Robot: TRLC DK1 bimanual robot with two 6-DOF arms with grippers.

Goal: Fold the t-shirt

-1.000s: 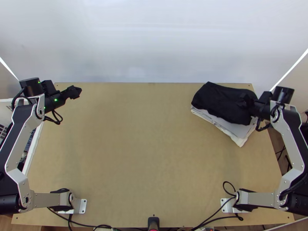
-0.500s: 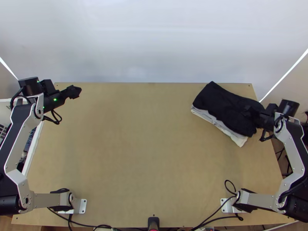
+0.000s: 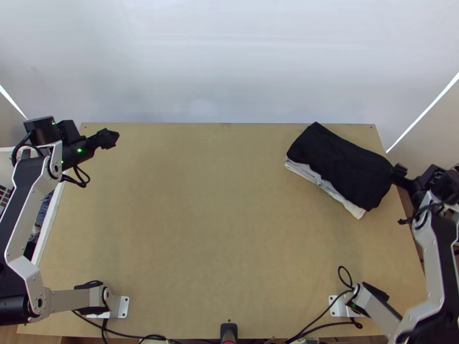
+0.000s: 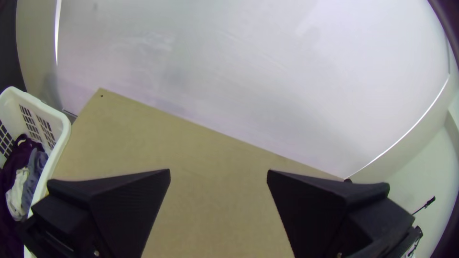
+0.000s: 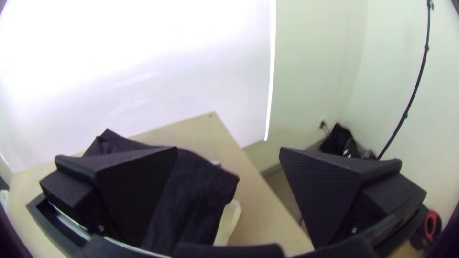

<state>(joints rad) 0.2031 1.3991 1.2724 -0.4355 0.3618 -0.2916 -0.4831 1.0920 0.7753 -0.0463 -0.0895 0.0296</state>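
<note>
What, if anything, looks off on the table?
Slightly askew: the folded black cloth lies off-square on the folded white and grey cloths, whose edges stick out toward the middle of the light wooden table. No spills or damage visible.

From above, the black flat-fingered left gripper (image 3: 110, 139) is held spread toward roughly two o'clock, the black flat-fingered right gripper (image 3: 398, 172) spread toward ten.

One of the right gripper (image 3: 397, 171)'s jaws hides part of the black cloth (image 5: 196, 193), which covers most of the pale cloth (image 5: 228, 222) beneath. Beside the left gripper (image 3: 113, 137)'s jaws, the white basket (image 4: 61, 125) is cut off by the wrist view's edge and partly hidden by one jaw.
</note>
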